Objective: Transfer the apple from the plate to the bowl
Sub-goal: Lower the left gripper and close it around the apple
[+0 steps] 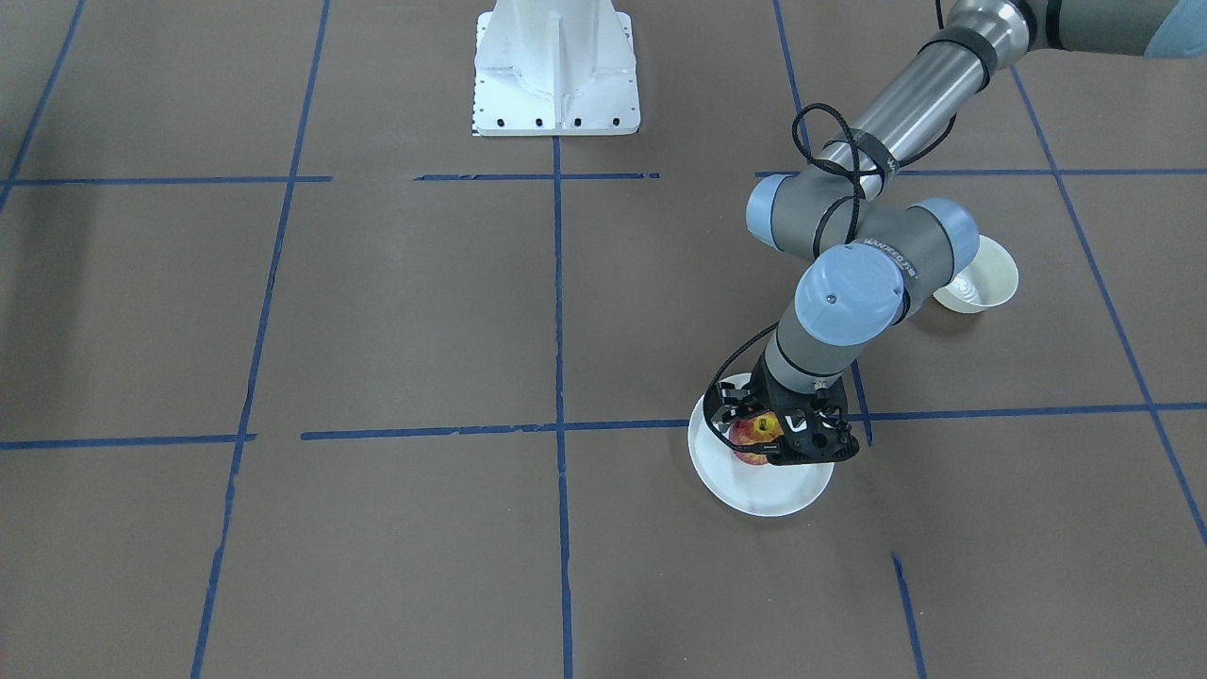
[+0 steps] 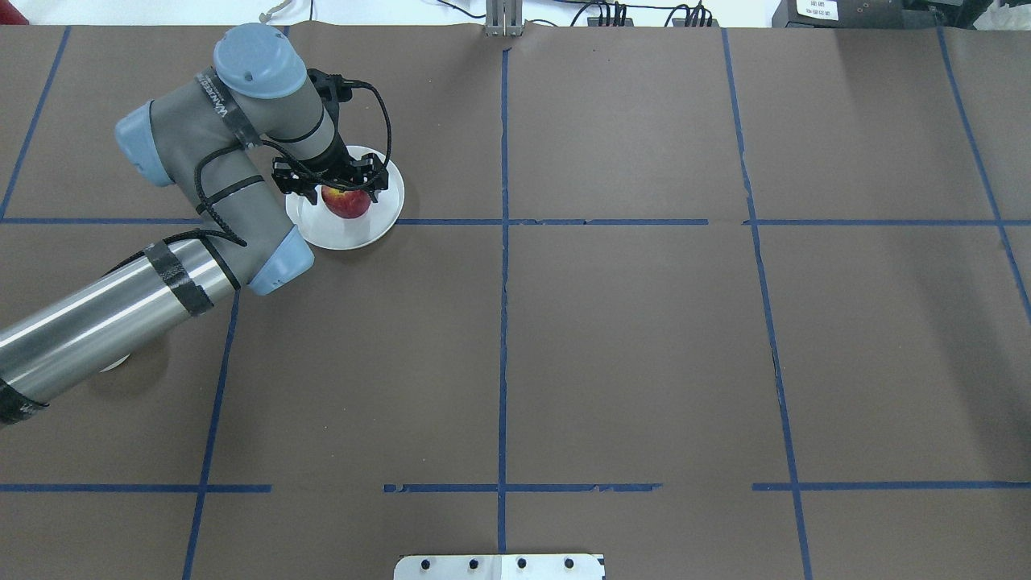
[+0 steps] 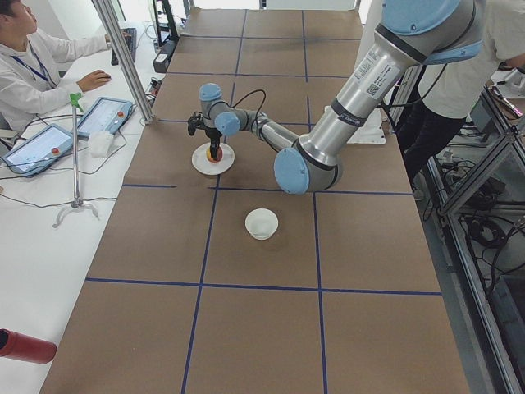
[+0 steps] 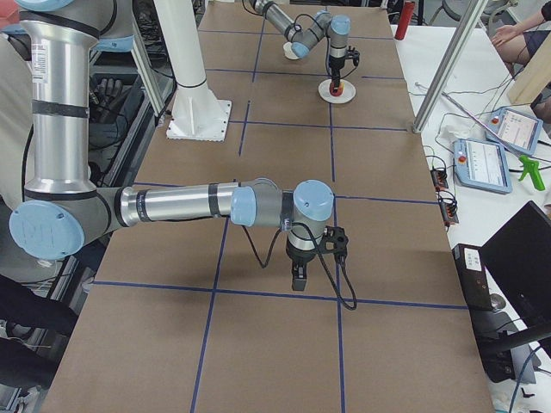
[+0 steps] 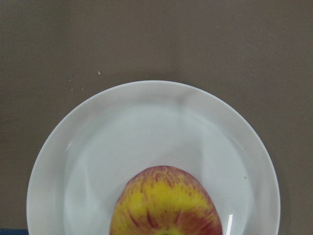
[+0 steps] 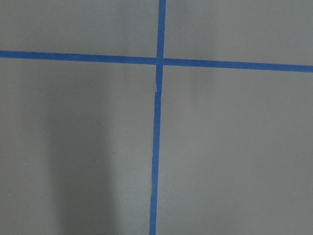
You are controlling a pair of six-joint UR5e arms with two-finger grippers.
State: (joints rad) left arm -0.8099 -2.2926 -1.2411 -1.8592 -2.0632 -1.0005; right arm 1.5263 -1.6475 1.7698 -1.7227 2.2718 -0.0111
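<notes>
The red and yellow apple [image 1: 752,434] [image 2: 346,203] rests on the flat white plate [image 1: 773,490] [image 2: 346,235]. My left gripper [image 1: 768,429] [image 2: 345,189] is down over the plate and looks open, with a finger on either side of the apple. The left wrist view shows the apple [image 5: 166,205] at its bottom edge on the plate [image 5: 146,122], with no fingers in view. The small white bowl [image 1: 981,278] [image 3: 262,222] stands apart, partly behind my left arm's elbow. My right gripper [image 4: 298,282] hangs over bare table far from them; I cannot tell if it is open.
Brown paper with blue tape lines covers the table. The white robot base [image 1: 556,71] stands at the middle of the robot's edge. An operator [image 3: 33,66] sits with tablets beyond the far edge. The right wrist view shows only a tape crossing [image 6: 160,61].
</notes>
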